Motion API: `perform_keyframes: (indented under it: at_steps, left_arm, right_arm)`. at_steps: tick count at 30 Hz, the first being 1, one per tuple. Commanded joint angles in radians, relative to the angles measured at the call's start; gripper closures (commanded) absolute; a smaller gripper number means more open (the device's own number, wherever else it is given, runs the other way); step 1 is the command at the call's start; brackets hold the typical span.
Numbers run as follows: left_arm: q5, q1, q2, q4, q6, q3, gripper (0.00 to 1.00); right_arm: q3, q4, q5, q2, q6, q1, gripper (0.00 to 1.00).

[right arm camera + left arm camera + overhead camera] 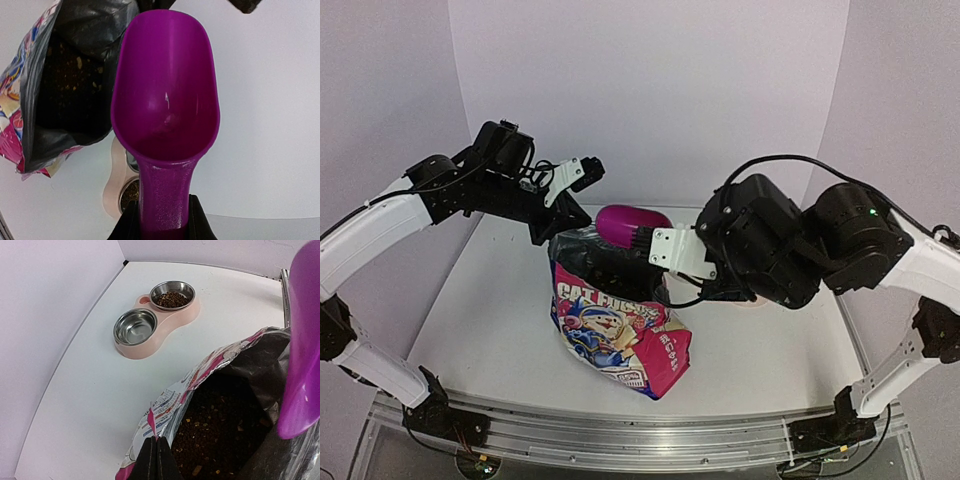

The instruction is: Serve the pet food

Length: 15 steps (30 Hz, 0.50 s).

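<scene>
The pink, blue and white pouch (pixel 615 320) stands open mid-table. Dark brown pet food (pixel 220 425) fills its inside (pixel 65 85). My left gripper (pixel 548 235) is shut on the pouch's torn rim (pixel 158 440) and holds the mouth open. My right gripper (pixel 638 242) is shut on the handle of the magenta scoop (pixel 165 100), the jaws (pixel 164 220) on either side of it. The scoop (pixel 630 225) is empty and hovers level at the pouch's mouth, beside the far rim (pixel 302 350). More pet food (pixel 171 299) lies in one steel bowl.
The pink double-bowl feeder (pixel 150 342) sits on the white table beyond the pouch; its other steel bowl (pixel 135 326) is empty. In the right wrist view the feeder (pixel 114 180) shows under the scoop. White walls close in the table's left and back.
</scene>
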Motion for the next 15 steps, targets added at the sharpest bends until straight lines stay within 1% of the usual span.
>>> perform_keyframes:
  at_steps: [1,3,9,15]
  left_arm:
    - [-0.038,0.021,-0.06,0.08,-0.01,0.014,1.0]
    - [-0.03,0.021,-0.06,0.082,0.006,0.015,1.0]
    - [-0.018,0.019,-0.053,0.08,0.037,0.02,1.0]
    - [-0.013,-0.012,-0.041,0.052,0.061,0.038,1.0]
  right_arm:
    - [0.063,-0.2,0.079,0.094,-0.017,0.017,1.0]
    - [0.086,-0.207,0.085,0.117,-0.057,0.018,1.0]
    - [0.129,-0.08,0.168,0.187,-0.198,0.02,1.0]
    - [0.134,-0.067,0.221,0.303,-0.213,0.02,1.0]
